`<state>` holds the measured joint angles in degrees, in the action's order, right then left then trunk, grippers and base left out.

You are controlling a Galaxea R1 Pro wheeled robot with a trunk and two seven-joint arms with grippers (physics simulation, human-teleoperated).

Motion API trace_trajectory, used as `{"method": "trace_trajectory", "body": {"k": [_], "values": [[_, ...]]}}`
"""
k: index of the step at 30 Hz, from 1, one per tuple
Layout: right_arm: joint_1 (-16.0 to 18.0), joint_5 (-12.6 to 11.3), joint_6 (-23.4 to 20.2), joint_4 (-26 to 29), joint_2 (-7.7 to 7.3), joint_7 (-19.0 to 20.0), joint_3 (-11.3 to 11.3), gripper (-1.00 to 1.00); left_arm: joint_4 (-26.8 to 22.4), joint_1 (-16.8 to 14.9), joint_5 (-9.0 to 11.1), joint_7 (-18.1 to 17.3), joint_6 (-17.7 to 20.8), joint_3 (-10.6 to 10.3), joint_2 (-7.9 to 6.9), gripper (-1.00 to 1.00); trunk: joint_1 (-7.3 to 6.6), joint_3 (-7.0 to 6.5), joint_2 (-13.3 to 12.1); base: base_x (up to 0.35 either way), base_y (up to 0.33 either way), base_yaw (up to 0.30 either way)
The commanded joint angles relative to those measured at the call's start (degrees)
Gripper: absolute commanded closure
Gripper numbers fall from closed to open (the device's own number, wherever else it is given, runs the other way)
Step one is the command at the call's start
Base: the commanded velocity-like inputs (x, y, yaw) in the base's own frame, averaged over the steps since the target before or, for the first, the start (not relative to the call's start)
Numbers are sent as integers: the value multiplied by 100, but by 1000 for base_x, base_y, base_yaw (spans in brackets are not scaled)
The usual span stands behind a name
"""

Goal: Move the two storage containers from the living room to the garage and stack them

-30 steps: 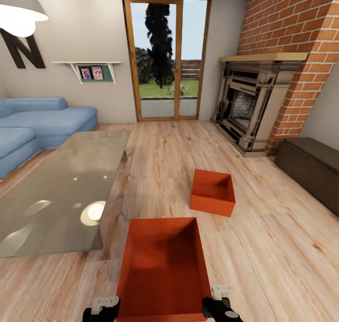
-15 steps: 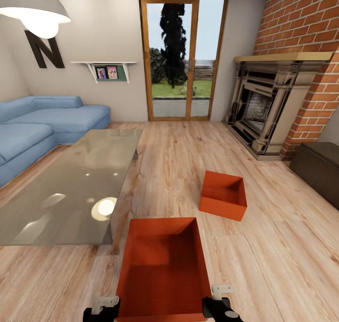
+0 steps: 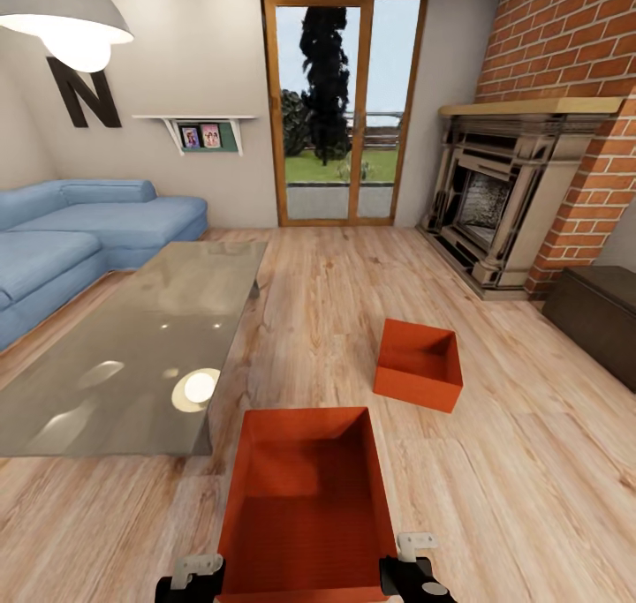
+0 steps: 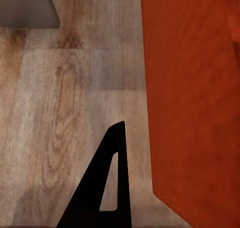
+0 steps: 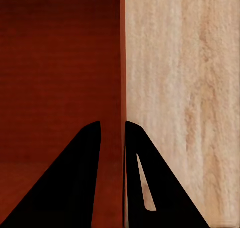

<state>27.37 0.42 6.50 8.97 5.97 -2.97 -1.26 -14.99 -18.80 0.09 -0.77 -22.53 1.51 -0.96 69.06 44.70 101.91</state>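
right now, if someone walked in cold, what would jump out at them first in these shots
The big orange-red storage container right in front of the robot, its right wall pinched between the right hand fingers, with the left hand at its other side. Next, the matching second container sitting on the wood-plank floor further ahead to the right, toward the red-brick fireplace.

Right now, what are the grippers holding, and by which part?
Right gripper pinches the near orange-red open-top bin by its thin right side wall. Left gripper: it seems to pinch the left side wall.
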Motion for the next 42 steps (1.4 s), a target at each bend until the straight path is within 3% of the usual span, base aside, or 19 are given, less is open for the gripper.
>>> {"method": "trace_trajectory", "body": {"k": [1,19,34,42], "values": [[5,11,18,-1,0,-37,31,100,5,-3,15,6,-16,44,-1,100,-1,4,2,-34,0,0],[5,11,17,-1,0,-37,29,100,5,-4,17,6,-16,44,0,100,-1,4,2,-14,0,0],[5,11,18,-1,0,-37,29,100,5,-4,17,6,-17,43,-1,100,-1,4,2,-277,0,0],[5,11,18,-1,0,-38,29,100,5,-2,17,6,-16,43,-1,100,-1,4,2,-68,0,63]]}}
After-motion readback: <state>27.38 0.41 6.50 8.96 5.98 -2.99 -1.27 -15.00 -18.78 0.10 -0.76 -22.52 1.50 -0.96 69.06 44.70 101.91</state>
